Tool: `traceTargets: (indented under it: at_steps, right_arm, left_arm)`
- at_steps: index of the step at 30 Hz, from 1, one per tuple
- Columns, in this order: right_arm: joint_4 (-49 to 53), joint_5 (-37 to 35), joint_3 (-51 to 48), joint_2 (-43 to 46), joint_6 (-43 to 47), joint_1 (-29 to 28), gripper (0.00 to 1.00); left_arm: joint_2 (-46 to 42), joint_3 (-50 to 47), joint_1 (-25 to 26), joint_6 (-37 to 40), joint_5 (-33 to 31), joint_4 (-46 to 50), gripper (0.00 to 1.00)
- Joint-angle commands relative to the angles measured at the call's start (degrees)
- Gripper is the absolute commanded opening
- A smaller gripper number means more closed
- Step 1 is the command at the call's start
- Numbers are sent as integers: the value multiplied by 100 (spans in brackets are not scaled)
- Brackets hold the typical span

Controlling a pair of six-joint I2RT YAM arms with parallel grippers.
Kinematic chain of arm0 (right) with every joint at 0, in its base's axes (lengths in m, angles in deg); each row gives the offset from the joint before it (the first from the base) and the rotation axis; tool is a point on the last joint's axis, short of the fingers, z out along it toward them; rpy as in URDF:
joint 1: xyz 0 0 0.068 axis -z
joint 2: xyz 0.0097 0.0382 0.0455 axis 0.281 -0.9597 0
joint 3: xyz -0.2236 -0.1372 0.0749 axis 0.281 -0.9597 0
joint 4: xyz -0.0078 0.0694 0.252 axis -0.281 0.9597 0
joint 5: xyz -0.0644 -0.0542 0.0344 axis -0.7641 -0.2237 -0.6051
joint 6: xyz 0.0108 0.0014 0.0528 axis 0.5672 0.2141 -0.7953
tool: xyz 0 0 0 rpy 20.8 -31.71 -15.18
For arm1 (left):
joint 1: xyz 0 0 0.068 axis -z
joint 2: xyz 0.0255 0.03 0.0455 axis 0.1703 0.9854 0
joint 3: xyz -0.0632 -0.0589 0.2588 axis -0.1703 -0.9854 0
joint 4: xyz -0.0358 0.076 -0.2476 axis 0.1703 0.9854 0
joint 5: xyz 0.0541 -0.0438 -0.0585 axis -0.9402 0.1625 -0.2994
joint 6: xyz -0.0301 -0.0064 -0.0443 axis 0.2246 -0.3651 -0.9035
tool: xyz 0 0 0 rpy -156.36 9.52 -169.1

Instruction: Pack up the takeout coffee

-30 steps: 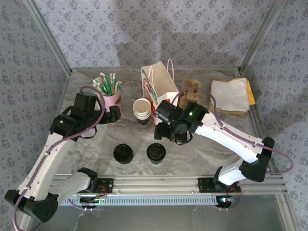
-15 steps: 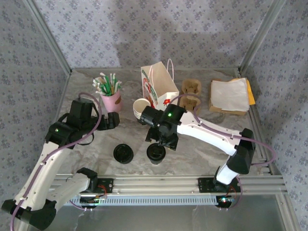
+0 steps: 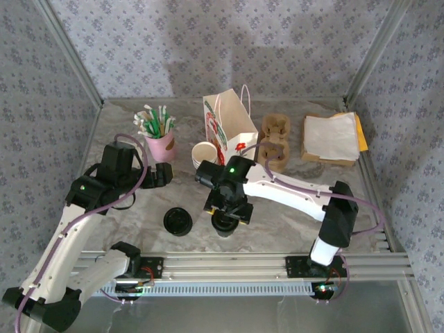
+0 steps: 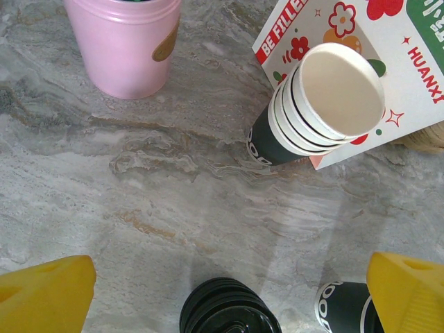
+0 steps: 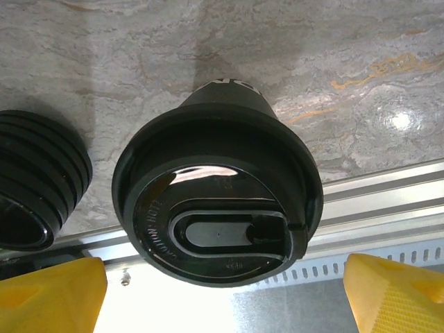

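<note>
The takeout coffee (image 5: 218,201), a cup with a round black lid, stands upright near the table's front edge. In the top view the takeout coffee (image 3: 223,226) is mostly covered by my right gripper (image 3: 225,210), which hangs just above it. My right gripper (image 5: 222,295) is open, its yellow fingertips (image 5: 48,295) spread wider than the lid and not touching it. My left gripper (image 3: 161,173) hovers open by the pink cup, nothing between its fingers. The cup's dark base (image 4: 343,309) shows low in the left wrist view, by my left gripper (image 4: 229,298).
A stack of black lids (image 3: 178,221) lies left of the coffee. Lidless cream cups (image 3: 202,156) are stacked in front of a white paper bag (image 3: 229,125). A pink cup of straws (image 3: 160,142) stands at the left. Cardboard cup carriers (image 3: 274,132) and napkins (image 3: 331,137) sit at the back right.
My right arm has swung left and toward the front edge, coming down over the lidded cup, and its jaws have widened. The left arm has barely moved.
</note>
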Motion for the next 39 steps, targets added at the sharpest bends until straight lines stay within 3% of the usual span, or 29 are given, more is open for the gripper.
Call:
traceTargets:
  at_steps: [1,39]
  right_arm:
    - [270,75,88,-101,-140,-43,90]
    - [531,332,426,-705,97,-65,74]
  left_arm:
    - [-87,39,-24,63,65,1,100]
    - [-113,39,-24,116,-58,45,100]
